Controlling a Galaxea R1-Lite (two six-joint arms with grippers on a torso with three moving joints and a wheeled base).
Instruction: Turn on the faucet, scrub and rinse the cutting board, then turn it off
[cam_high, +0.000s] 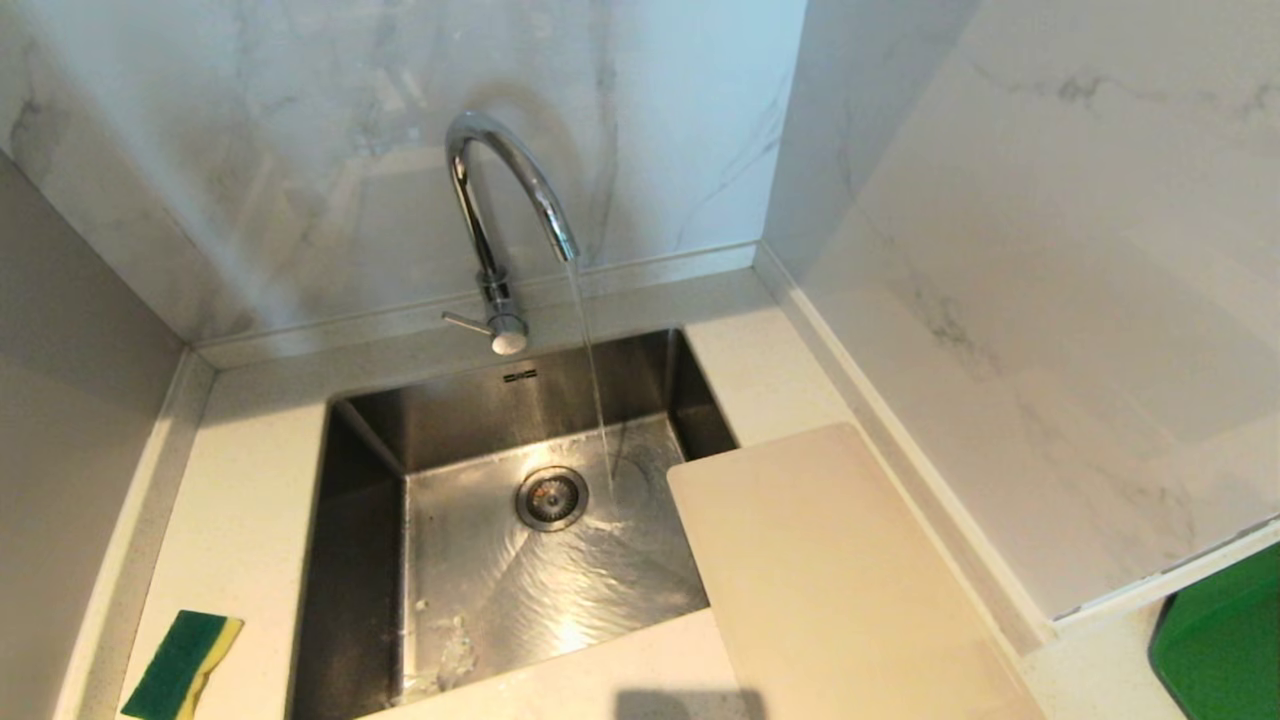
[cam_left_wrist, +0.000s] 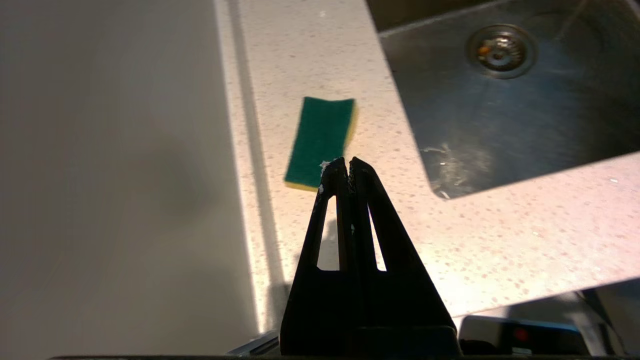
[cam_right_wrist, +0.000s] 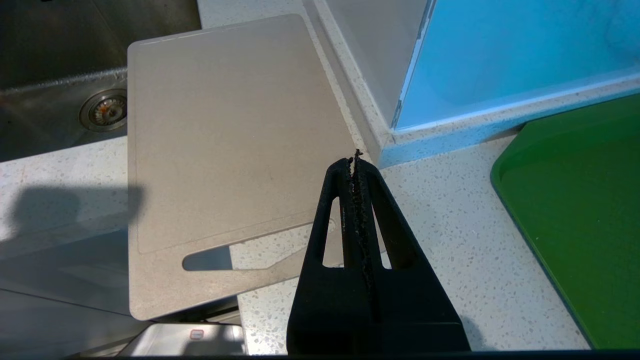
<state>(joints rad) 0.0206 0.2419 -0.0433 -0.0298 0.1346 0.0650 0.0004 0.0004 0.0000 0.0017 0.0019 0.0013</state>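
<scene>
Nearest of all, at the worktop's front-left corner, the green-and-yellow sponge lies flat and dry-looking, untouched, close to the left wall. Just short of it in the left wrist view hangs the left gripper, its two black fingers pressed together with nothing between them, tips aimed at the sponge's near end but not on it. Moving rightward, the sink is set into the middle of the worktop, and at its back edge stands the faucet, its thin lever sticking out to the left. A slim stream of water falls from the spout to the basin floor just right of the drain, so the first step looks done. Further right, the cutting board lies flat on the worktop's right side, one corner overhanging the sink's right edge; it seems dry and unscrubbed. The right gripper hovers above the board's handle end, fingers also together and empty. Picking up the sponge, scrubbing, rinsing and shutting off the water all remain. A green tray sits at the far right.
</scene>
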